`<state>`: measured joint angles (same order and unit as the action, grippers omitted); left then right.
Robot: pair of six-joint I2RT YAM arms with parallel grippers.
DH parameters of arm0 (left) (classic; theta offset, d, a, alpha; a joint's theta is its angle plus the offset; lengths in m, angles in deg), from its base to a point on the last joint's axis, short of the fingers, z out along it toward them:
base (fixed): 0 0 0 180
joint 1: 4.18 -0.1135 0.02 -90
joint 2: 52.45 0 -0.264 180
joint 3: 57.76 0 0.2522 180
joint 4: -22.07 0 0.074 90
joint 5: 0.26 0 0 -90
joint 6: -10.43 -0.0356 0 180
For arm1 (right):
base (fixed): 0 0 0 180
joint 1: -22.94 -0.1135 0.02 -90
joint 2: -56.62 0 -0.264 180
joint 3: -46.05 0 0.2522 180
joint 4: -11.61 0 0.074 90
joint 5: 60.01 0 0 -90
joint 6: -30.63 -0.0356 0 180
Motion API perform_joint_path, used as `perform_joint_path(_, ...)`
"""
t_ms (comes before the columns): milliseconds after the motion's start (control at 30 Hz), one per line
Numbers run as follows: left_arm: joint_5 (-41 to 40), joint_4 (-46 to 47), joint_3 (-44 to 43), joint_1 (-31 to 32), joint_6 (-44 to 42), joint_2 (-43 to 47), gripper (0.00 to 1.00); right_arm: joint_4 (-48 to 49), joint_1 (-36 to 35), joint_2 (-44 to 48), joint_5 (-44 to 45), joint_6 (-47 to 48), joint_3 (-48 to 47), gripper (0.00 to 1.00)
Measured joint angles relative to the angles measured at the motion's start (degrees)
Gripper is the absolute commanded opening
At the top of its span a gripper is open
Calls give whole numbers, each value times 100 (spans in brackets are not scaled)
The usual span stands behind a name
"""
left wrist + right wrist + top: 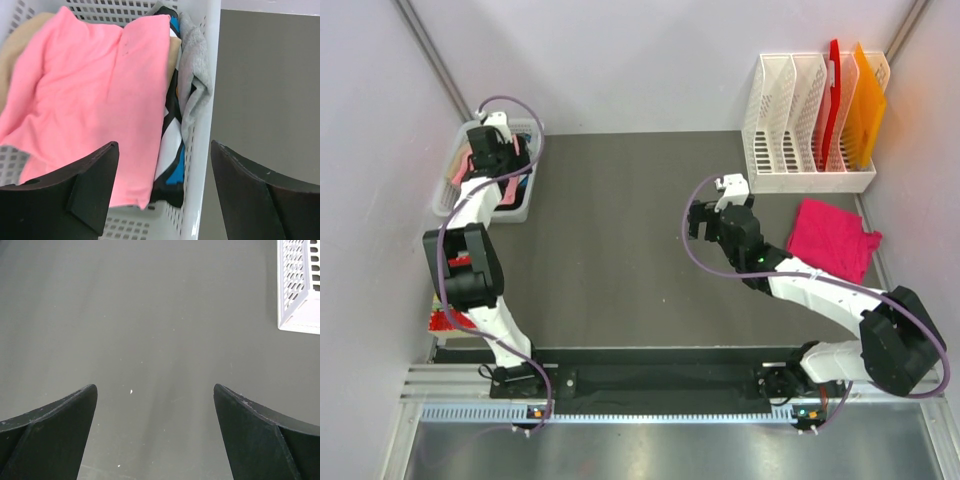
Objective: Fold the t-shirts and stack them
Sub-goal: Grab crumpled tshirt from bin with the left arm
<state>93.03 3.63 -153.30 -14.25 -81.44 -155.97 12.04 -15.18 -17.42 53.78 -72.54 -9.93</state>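
The salmon-pink t-shirt (95,100) lies crumpled in a white perforated basket (205,165) at the table's far left (525,205). My left gripper (165,150) hangs open above the basket's right wall, one finger over the pink shirt, the other over the table; in the top view it is over the basket (492,150). The magenta t-shirt (832,238) lies folded on the table at the right. My right gripper (702,222) is open and empty over bare table, left of the magenta shirt; the wrist view shows the gripper (155,390) above only grey mat.
The basket also holds a grey cloth (195,75), a black, white and blue patterned cloth (172,165) and a tan cloth (15,45). A white file rack (810,150) with red and orange boards stands at the back right. A small red-edged piece (445,320) lies at the near left.
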Motion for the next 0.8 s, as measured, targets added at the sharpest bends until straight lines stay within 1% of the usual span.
perform_joint_path(67, -59, -11, -179, 13, 46, -249, 73, 28, 0, 4, -15, 2, 52, 100)
perform_joint_path(333, -387, -50, -758, 7, 94, -1115, 72, 74, -11, 9, -98, 4, 142, 100)
perform_joint_path(500, -466, -61, -769, -103, 70, -1213, 70, 79, -28, 9, -105, 9, 142, 100)
perform_joint_path(633, -461, -61, -848, -186, 39, -1215, 63, 79, -39, 4, -111, 11, 142, 100)
perform_joint_path(667, -470, -52, -870, -210, 35, -1217, 58, 79, -42, 0, -111, 11, 142, 100)
perform_joint_path(700, -468, -50, -892, -247, 26, -1226, 56, 81, -48, -11, -111, 9, 142, 100)
perform_joint_path(800, -470, -15, -942, -354, 11, -1281, 54, 85, -63, -85, -116, 13, 142, 99)
